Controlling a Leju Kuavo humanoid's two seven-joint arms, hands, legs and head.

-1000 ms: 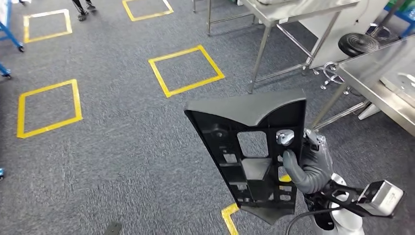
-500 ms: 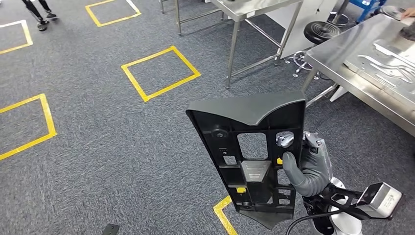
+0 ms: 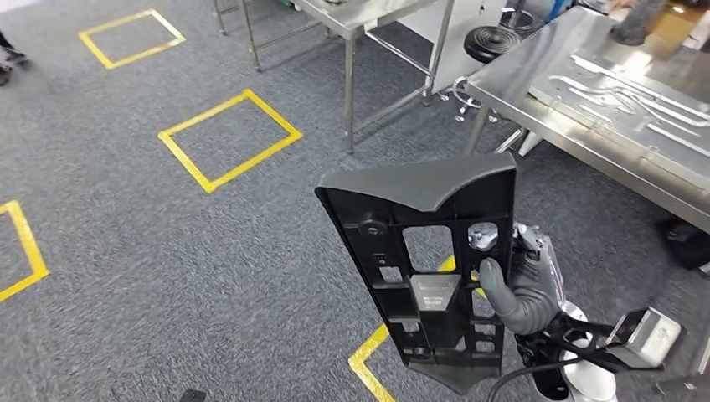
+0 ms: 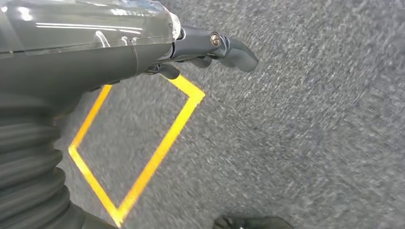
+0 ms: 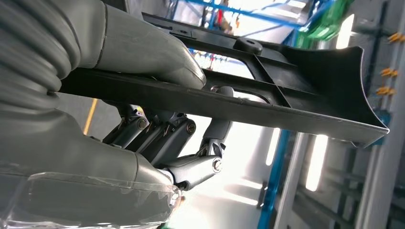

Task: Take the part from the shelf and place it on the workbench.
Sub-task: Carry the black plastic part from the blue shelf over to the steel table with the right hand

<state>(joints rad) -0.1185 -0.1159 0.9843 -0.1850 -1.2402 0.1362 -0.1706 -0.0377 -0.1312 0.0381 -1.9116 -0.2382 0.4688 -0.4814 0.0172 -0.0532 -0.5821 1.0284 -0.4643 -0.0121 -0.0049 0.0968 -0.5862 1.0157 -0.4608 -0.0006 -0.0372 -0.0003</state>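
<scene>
The part is a large black plastic panel with ribs and cut-outs, held upright in front of me. My right hand grips its right edge, thumb on the near face and fingers behind. In the right wrist view the thumb presses on the panel's rim and the dark fingers curl under it. The steel workbench stands at the upper right. My left hand hangs over the grey carpet, holding nothing, its fingers loosely extended.
A second steel table on thin legs stands at the top centre, a black stool beside it. A flat metal plate lies on the workbench. Yellow taped squares mark the carpet. A dark object sits under the workbench.
The whole scene has shifted left and down as the camera turned right; the workbench has come further into view. The panel stays held the same way in my right hand.
</scene>
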